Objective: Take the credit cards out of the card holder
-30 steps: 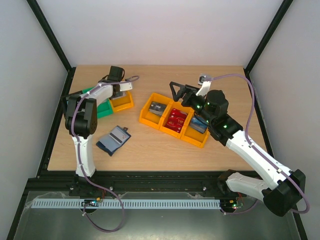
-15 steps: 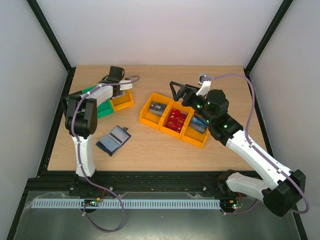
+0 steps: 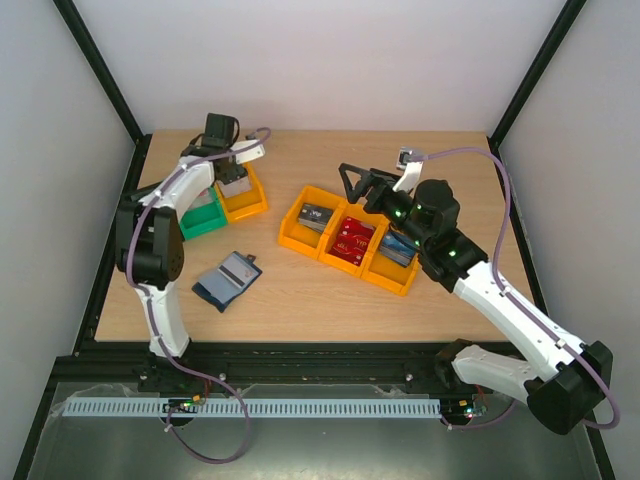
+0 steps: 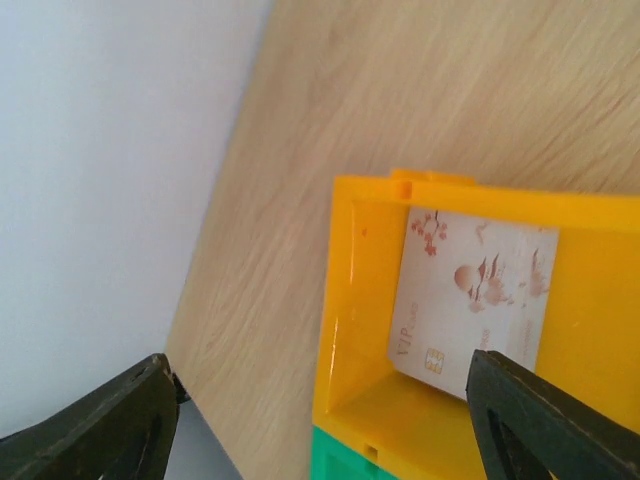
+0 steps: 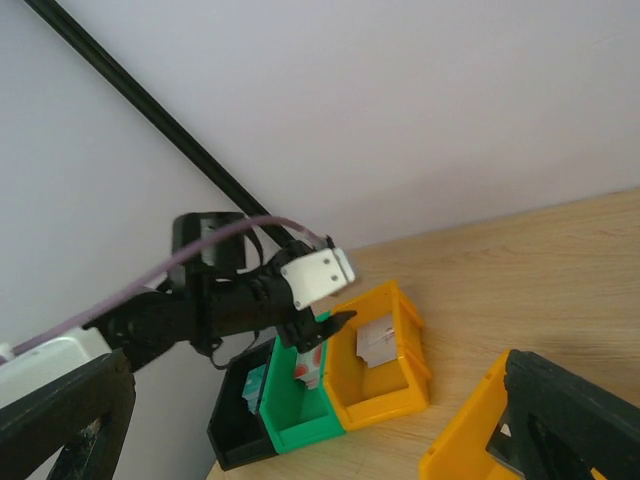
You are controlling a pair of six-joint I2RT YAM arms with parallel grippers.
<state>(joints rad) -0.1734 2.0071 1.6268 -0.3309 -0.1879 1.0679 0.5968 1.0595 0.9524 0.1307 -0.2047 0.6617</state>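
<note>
White walls and a black frame close in a pale wooden table [image 3: 300, 300]. On it, toward the near left, the card holder [image 3: 227, 278] lies opened flat with its pale inner pockets facing up, well apart from both grippers; whether any card sits in those pockets is too small to tell. At the far left, three small bins stand in a row touching one another: a black bin [image 5: 228, 425], a green bin [image 3: 200, 222] and a small orange bin [image 4: 345, 300]. The left gripper [image 4: 320, 365] hangs over the orange bin with its jaws spread wide and nothing between them. Below it a white card [image 4: 470, 300] with reddish print leans upright against the wall of that bin. Near the middle of the table sits an orange tray [image 3: 297, 235] with three compartments, set at an angle. Several dark grey cards lie in its left compartment, several red cards [image 3: 352, 238] in the middle one and several blue cards [image 3: 397, 248] in the right one. The right gripper [image 3: 350, 180] hovers just past the tray's far edge, its jaws fully apart and empty, its wrist camera looking across the table toward the left arm and the bins.
</note>
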